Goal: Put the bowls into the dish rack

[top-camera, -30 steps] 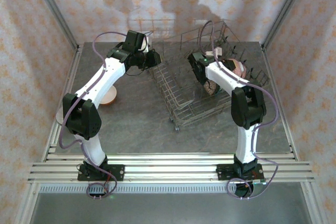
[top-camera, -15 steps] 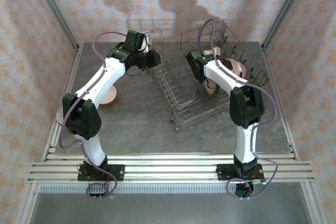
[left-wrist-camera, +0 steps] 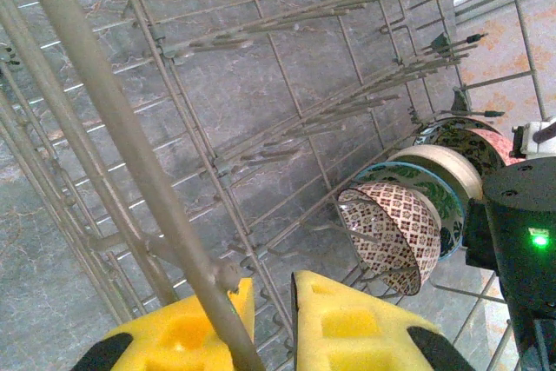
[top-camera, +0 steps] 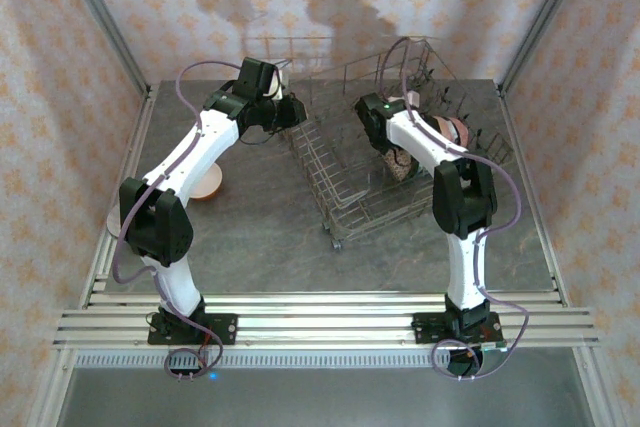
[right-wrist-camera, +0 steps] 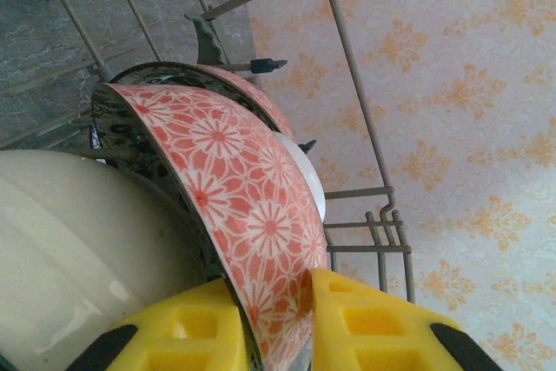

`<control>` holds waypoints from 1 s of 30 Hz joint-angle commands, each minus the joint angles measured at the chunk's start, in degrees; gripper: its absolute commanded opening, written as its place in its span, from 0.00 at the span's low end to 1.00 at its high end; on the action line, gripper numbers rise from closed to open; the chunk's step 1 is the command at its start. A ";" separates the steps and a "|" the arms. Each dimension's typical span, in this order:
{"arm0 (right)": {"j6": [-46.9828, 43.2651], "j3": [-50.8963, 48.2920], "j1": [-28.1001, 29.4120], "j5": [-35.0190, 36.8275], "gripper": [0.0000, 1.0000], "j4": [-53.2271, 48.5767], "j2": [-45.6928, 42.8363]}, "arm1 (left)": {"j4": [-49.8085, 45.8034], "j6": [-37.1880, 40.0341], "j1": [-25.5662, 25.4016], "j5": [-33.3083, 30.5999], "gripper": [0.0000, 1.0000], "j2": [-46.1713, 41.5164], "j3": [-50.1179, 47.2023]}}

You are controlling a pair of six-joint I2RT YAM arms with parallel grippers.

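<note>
The wire dish rack (top-camera: 340, 182) stands skewed at mid-table. A row of bowls leans in its tines: a brown-patterned bowl (left-wrist-camera: 391, 232), a green-patterned bowl (left-wrist-camera: 439, 202), a cream bowl (left-wrist-camera: 456, 171) and a pink flowered bowl (right-wrist-camera: 243, 188) at the far end. My right gripper (right-wrist-camera: 291, 327) is shut on the pink bowl's rim, one pad inside and one outside, right against the cream bowl (right-wrist-camera: 78, 241). My left gripper (left-wrist-camera: 274, 323) is at the rack's left wall (top-camera: 300, 137), pads a wire's width apart, and a thick rack wire (left-wrist-camera: 130, 154) crosses in front of the left pad. An orange bowl (top-camera: 205, 185) lies on the table.
A pale bowl (top-camera: 113, 217) shows at the table's left edge, partly behind my left arm. The rack's near half holds bare tines (left-wrist-camera: 287, 128). Patterned walls close in the back and both sides. A metal rail (top-camera: 320, 322) runs along the near edge.
My right arm has shifted slightly left over the rack with the pink bowl still held. The left arm has stayed put at the rack wall.
</note>
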 commanded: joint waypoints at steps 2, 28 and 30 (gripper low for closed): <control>1.50 2.10 -1.52 -6.69 0.26 4.30 2.48 | -0.83 3.06 0.59 -2.80 0.16 -1.73 0.39; -0.09 3.88 -2.10 -9.74 0.46 1.34 -7.00 | -5.00 3.86 0.63 -4.97 0.25 -1.76 2.48; 0.05 4.14 -1.70 -9.86 0.48 0.41 -7.97 | -6.22 4.02 0.65 -5.51 0.26 -1.79 3.24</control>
